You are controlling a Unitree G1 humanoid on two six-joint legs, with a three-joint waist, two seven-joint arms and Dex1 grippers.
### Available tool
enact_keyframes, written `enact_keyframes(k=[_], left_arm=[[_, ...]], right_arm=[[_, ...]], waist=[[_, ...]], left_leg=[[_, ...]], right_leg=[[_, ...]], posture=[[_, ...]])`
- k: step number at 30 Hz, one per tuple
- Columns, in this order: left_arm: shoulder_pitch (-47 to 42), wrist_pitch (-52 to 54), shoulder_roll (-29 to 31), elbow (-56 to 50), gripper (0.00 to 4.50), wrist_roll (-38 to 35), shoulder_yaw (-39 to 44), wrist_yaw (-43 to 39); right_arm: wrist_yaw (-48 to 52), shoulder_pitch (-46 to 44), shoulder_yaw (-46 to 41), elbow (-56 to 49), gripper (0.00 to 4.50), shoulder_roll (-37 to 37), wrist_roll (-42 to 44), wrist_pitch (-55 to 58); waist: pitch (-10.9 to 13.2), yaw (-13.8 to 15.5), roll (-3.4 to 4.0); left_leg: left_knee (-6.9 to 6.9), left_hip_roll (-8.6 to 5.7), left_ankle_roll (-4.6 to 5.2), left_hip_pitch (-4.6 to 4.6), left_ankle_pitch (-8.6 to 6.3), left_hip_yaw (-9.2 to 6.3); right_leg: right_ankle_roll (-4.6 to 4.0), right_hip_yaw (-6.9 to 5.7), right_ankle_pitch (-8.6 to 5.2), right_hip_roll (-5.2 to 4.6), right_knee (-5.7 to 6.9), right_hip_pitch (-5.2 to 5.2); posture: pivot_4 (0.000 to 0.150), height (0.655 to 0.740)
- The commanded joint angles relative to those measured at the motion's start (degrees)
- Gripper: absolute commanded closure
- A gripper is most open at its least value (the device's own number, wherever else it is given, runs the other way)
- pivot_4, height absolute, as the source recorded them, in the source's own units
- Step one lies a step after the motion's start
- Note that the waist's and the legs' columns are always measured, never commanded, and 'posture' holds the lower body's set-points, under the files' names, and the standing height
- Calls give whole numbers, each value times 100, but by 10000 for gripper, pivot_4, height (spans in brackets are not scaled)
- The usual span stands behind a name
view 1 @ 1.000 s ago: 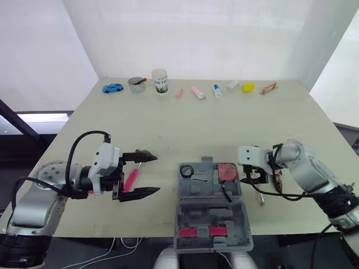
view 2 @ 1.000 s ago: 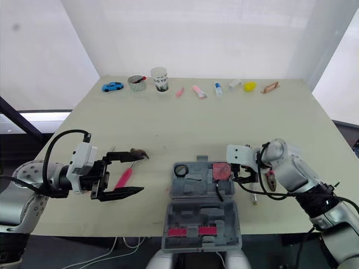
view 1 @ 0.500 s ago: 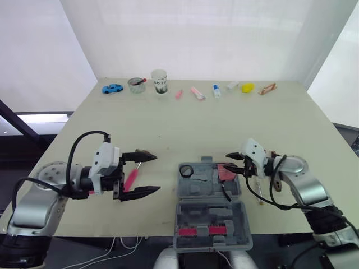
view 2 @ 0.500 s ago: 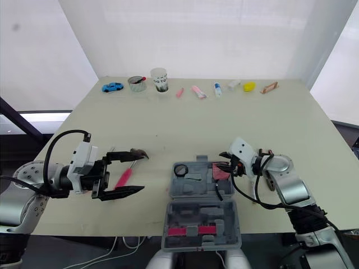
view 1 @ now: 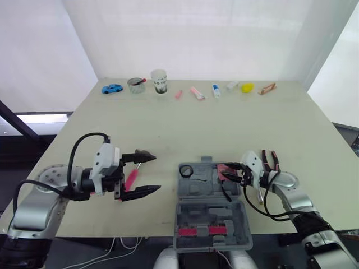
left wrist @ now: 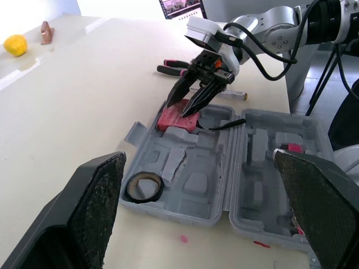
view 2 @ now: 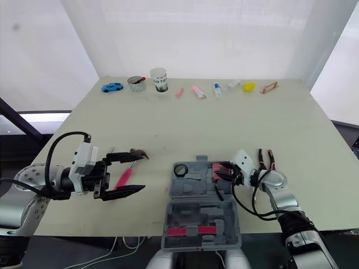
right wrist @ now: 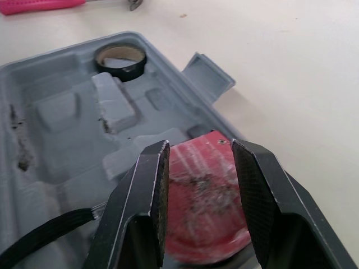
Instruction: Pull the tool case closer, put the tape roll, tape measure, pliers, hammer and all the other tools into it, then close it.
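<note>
Holds the left pincer spread wide and empty by the hammer on the tabletop. Has the tool case open at the near edge, tape roll seated inside. Clamps the right pincer on the tape measure lying in the case. Leaves the pliers out, far right. Looks under half done: hammer, pliers, closing to come.

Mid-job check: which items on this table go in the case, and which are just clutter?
For the job: tool case, tape roll, tape measure, pliers, hammer, thin tool beside the case.

Just lying about, along the far edge: toy car, glass bowl, paper cup, small bottle, yellow object.
</note>
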Motion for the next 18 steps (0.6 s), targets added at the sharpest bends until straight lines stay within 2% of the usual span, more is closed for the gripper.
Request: enact_keyframes(k=[1, 4, 6, 12, 18], left_arm=[[107, -19, -35, -260, 0, -98, 144, 104], [190, -16, -117, -348, 0, -127, 172, 243], [252, -29, -186, -387, 0, -119, 163, 317], [444, -93, -393, -378, 0, -58, 156, 538], [723, -245, -637, -236, 0, 13, 226, 749]], right_arm=[[-115, 41, 68, 632, 26618, -74, -246, 68], [-30, 92, 155, 969, 26618, -74, -324, 110], [49, 166, 291, 1137, 26618, -113, -431, 139], [2, 269, 454, 1459, 26618, -139, -603, 106], [-117, 270, 273, 1177, 26618, -72, -392, -404]], waist=[[-1, 4, -2], [-7, 9, -10], [-15, 17, -17], [-97, 26, -41], [-130, 23, -47]], left_leg=[[0, 0, 0, 0, 0, 0], [0, 0, 0, 18, 0, -1], [-11, 0, 0, 84, -2, 0], [-12, 1, 0, 104, -1, -15], [-17, 2, 0, 127, -2, -22]], right_leg=[[0, 0, 0, 0, 0, 0], [0, -1, 0, -1, -4, 23], [-3, -4, -3, -4, -19, 92], [-24, -5, -15, -5, -17, 107], [-25, -3, -16, -8, -23, 126]], posture=[[1500, 7400], [1500, 7400], [1500, 7400], [1500, 7400], [1500, 7400]])
